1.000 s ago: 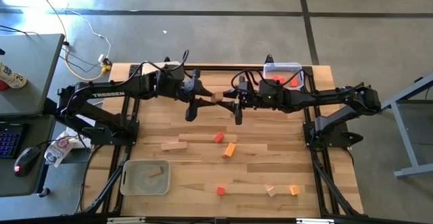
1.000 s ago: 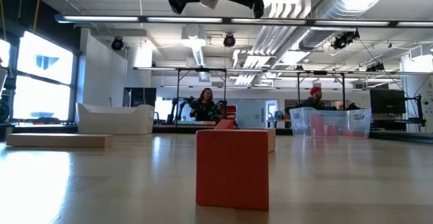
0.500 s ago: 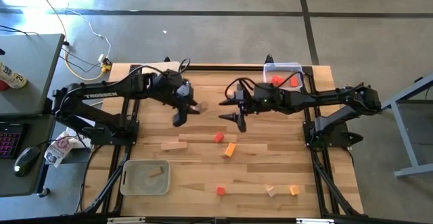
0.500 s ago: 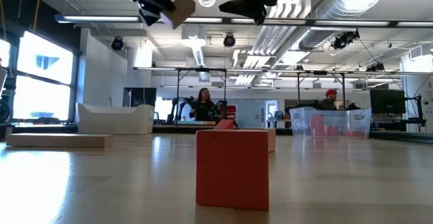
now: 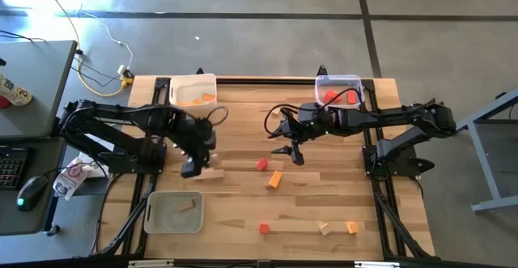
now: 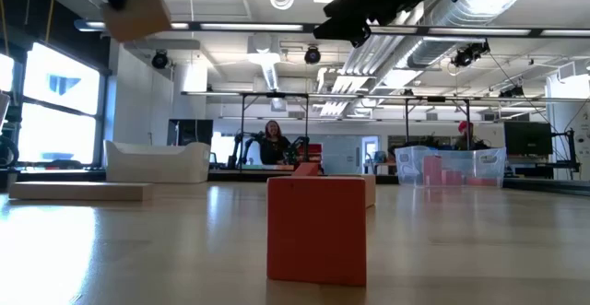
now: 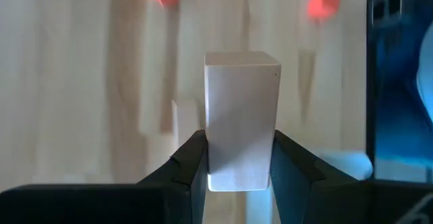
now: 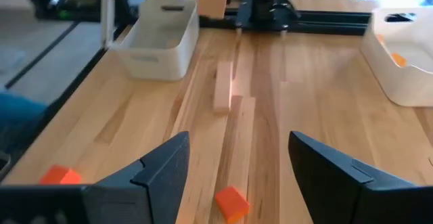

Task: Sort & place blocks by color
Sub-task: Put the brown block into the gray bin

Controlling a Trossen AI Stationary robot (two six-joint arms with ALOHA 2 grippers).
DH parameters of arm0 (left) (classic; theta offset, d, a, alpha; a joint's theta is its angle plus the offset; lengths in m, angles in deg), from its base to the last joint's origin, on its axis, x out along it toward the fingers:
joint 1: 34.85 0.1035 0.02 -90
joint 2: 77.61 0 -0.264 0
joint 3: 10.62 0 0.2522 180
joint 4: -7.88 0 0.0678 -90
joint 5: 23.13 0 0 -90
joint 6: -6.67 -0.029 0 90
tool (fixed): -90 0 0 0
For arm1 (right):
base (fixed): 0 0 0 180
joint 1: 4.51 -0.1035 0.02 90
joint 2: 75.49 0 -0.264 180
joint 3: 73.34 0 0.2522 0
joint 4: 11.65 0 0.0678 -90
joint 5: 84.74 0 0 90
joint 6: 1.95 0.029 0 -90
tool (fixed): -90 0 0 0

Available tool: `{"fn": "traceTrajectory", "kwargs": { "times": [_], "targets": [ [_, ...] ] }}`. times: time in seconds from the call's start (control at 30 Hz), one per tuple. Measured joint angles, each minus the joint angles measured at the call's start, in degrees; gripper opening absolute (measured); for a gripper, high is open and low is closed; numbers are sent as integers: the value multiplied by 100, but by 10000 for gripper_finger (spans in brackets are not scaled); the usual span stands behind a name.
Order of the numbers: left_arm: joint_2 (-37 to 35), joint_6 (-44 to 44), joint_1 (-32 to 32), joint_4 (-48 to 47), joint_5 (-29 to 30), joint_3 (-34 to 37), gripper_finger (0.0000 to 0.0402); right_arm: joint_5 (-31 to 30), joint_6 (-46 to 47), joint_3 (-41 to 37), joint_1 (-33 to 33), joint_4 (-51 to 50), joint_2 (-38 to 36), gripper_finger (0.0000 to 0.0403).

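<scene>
My left gripper point(image 5: 193, 168) hangs above the table's left half, shut on a tan wooden block point(image 7: 242, 109), which also shows high in the low view point(image 6: 136, 15). Just beside the gripper a long tan bar point(image 5: 208, 174) lies flat on the table. My right gripper point(image 5: 287, 145) stands open over the table's middle, toward the far side, with nothing between its fingers point(image 8: 162, 173). Loose blocks lie on the wood: a red cube point(image 5: 261, 164), an orange bar point(image 5: 274, 179), another red cube point(image 5: 264, 228), a tan piece point(image 5: 324, 229) and an orange cube point(image 5: 352, 228). My left gripper pinches the tan block between its two fingers point(image 7: 191, 163) on two opposite side faces, at the block's near end point(image 7: 240, 166). The rest of the block sticks out beyond the fingertips. The fingers slant steeply down. The block is lifted clear of the table.
A white tray point(image 5: 194, 80) with orange pieces stands at the far left corner, a tray point(image 5: 338, 82) with red pieces at the far right, and a translucent tray point(image 5: 162, 215) with a tan piece at the near left. A desk with a keyboard stands left of the table.
My right gripper has opened and let go of the tan block at the table's middle, then tipped downward. My left gripper has carried the block toward the table's left and near edges, tipping from nearly level to steeply down.
</scene>
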Motion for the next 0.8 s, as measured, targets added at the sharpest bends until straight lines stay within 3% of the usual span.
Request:
{"fn": "traceTrajectory", "kwargs": {
  "times": [0.27, 0.57, 0.8],
  "targets": [
    [-4, 1238, -1349, -434, -3, 73, 98, 528, -1023, -53, -70, -366, 172, 238],
    [2, 3125, -2507, -334, -419, 842, 108, 532, -1759, -57, -294, -705, 580, 238],
    [0, 4132, -3208, 136, -698, 988, 109, 530, -2202, -57, -459, -789, 1000, 238]
  ]
}}
